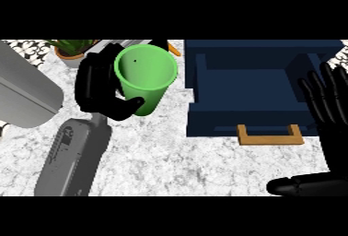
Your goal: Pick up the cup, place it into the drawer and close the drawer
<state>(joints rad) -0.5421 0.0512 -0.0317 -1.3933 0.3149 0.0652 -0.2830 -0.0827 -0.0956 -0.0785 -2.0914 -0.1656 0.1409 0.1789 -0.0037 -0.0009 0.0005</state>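
Your left hand [95, 90] is closed round the green cup [145, 76]: the fingers wrap its left and far side and the thumb crosses the lower part of its wall, so the cup sits in the hand's grasp with its open mouth facing up toward the view. You'll find the cup toward the far edge of the marble counter [190, 166], left of the middle, just beside the left wall of the navy drawer [224, 122] but outside it. Whether the cup's base touches the counter you cannot tell. The drawer stands open at the far right of the counter, its wooden handle [269, 137] on the near front. Your right hand [333, 124] rests open at the right edge of the view, fingers straight and pointing up over the drawer's right side, thumb out to the left. A potted plant [71, 49] stands at the far left corner behind the left hand, and a grey rounded object [24, 92] lies along the left edge.
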